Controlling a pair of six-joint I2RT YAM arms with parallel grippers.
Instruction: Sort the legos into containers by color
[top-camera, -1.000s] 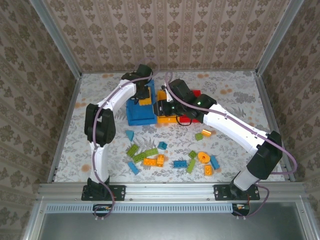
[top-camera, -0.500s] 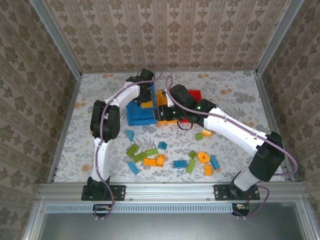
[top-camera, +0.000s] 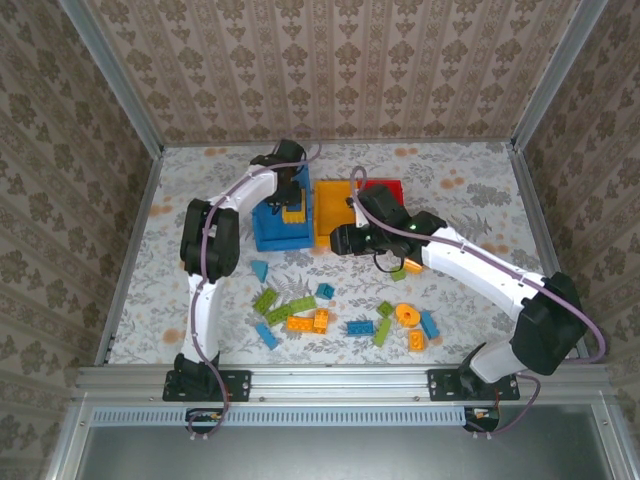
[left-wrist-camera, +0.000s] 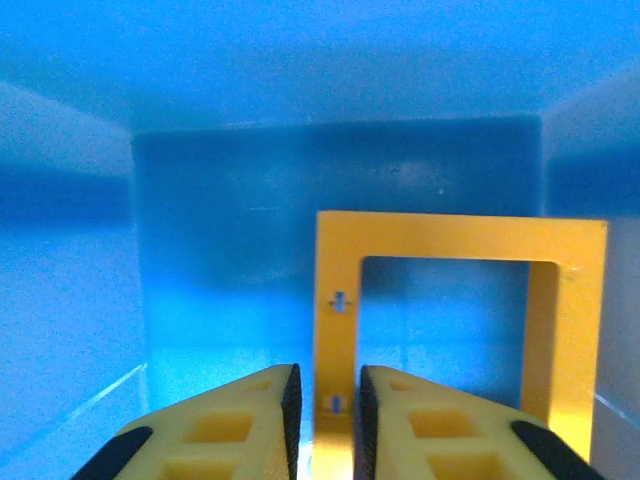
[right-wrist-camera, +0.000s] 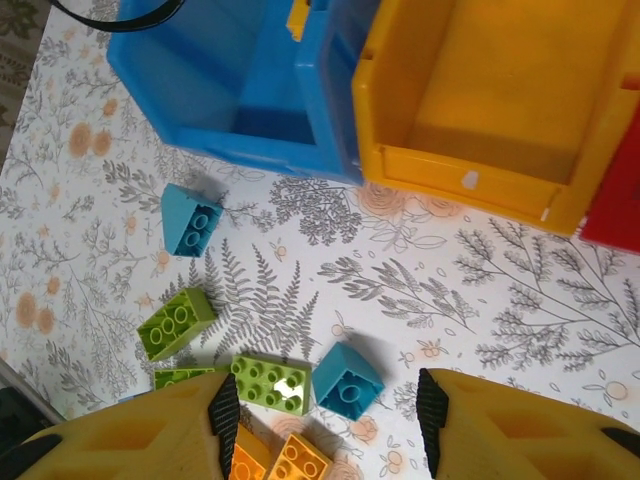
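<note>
My left gripper (top-camera: 291, 203) reaches down inside the blue bin (top-camera: 268, 236). Its fingers straddle one bar of an orange-yellow square frame (left-wrist-camera: 460, 238) that lies flat in the blue bin (left-wrist-camera: 200, 250). The right pad touches the bar, while a sliver of blue shows at the left pad. My right gripper (top-camera: 338, 240) hangs open over the table just in front of the bins. Below the right gripper (right-wrist-camera: 328, 388) lie a small blue brick (right-wrist-camera: 348, 380) and a lime brick (right-wrist-camera: 270, 385). The orange-yellow bin (top-camera: 333, 195) looks empty.
A red bin (top-camera: 385, 187) stands right of the orange-yellow bin (right-wrist-camera: 460, 170). Loose bricks lie nearer the arms: a blue wedge (top-camera: 260, 270), lime bricks (top-camera: 265, 300), orange bricks (top-camera: 321, 320), a round orange piece (top-camera: 408, 316). Metal rails edge the table.
My right arm has drawn back from over the bins to the table in front of them. The left gripper sank slightly deeper into the blue bin with the frame.
</note>
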